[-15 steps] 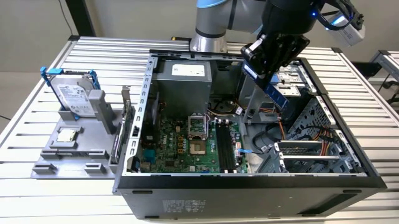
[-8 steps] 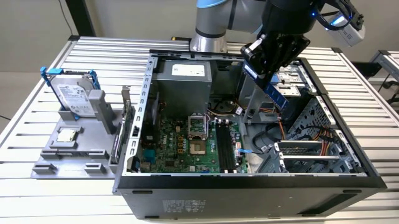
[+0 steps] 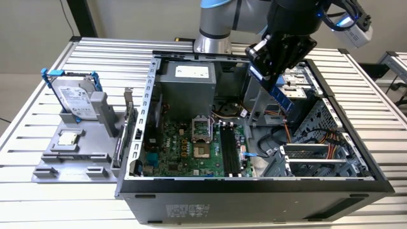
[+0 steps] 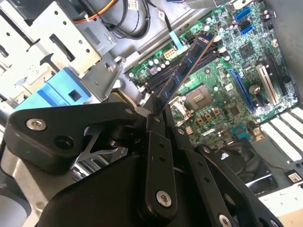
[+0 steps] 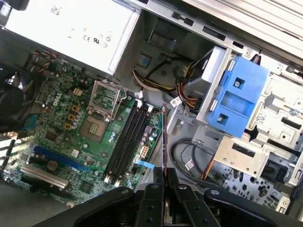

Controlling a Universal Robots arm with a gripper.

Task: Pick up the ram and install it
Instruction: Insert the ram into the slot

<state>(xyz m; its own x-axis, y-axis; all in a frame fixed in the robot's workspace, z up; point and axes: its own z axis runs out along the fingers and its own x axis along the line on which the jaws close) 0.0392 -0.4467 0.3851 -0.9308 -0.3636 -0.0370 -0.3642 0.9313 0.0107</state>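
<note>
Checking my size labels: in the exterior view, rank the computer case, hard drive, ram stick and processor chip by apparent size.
Largest: computer case
Next: hard drive
Third: ram stick in the gripper, partly covered, so unsure against the drive
Smallest: processor chip

ram | we see a slim, long, flat stick, dark with black chips, bluish in the exterior view | tilted, one end pointing down | clamped near its middle in the gripper | hanging over the open case, not yet installed
</note>
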